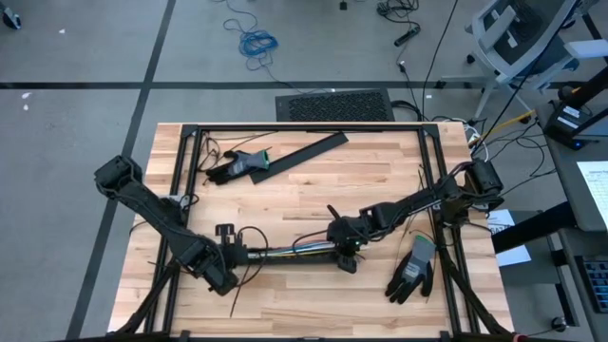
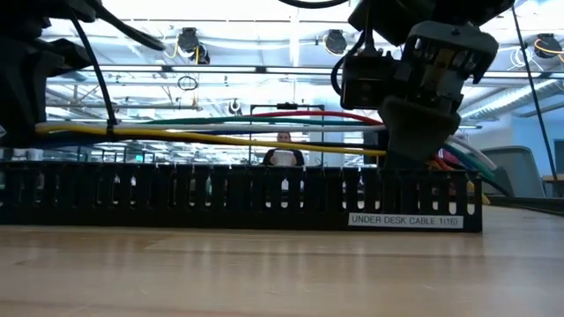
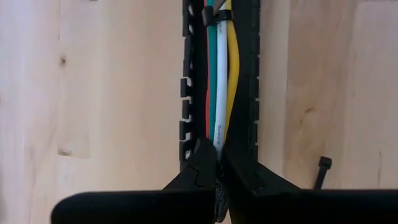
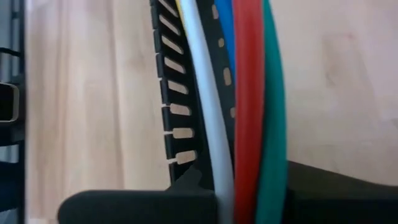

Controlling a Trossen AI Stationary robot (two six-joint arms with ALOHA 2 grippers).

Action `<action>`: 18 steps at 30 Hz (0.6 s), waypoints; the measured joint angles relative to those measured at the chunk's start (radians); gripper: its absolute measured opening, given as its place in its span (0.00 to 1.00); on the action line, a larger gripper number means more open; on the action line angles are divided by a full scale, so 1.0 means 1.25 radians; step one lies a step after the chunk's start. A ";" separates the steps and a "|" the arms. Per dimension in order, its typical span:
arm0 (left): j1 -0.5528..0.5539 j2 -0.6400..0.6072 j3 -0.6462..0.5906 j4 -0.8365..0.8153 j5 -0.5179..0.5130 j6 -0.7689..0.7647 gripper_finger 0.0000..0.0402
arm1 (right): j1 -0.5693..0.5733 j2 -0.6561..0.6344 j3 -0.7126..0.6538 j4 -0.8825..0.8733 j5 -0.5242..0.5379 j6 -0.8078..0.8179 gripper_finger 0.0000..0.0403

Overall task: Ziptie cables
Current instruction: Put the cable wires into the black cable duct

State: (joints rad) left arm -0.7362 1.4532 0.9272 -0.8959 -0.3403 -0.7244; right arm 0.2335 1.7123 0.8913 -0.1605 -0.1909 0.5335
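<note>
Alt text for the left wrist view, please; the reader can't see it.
The left gripper is shut on the cables, a bundle of red, green, white and yellow wires lying in a slotted black cable tray on the wooden table. A black zip tie wraps the bundle farther along, and a loose one lies beside the tray.

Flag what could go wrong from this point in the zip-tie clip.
Both grippers are shut on the cables, left gripper at one end, right gripper at the other: pulling apart could strain the wires or drag the slotted tray. The cables already arch above the tray, so they may spring out if released. Loose zip tie may get knocked.
</note>
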 joint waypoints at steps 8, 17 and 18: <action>-0.010 0.000 -0.018 0.009 -0.012 -0.003 0.03 | 0.009 0.000 0.000 -0.004 0.055 0.000 0.00; -0.010 0.001 -0.068 0.055 0.017 0.002 0.03 | 0.014 0.000 0.000 -0.012 0.075 0.004 0.00; -0.010 0.001 -0.071 0.058 0.015 0.004 0.03 | 0.014 0.000 0.000 -0.012 0.073 0.004 0.00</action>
State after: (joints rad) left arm -0.7483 1.4544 0.8384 -0.8233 -0.3215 -0.7192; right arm 0.2512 1.7123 0.8909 -0.1753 -0.0995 0.5388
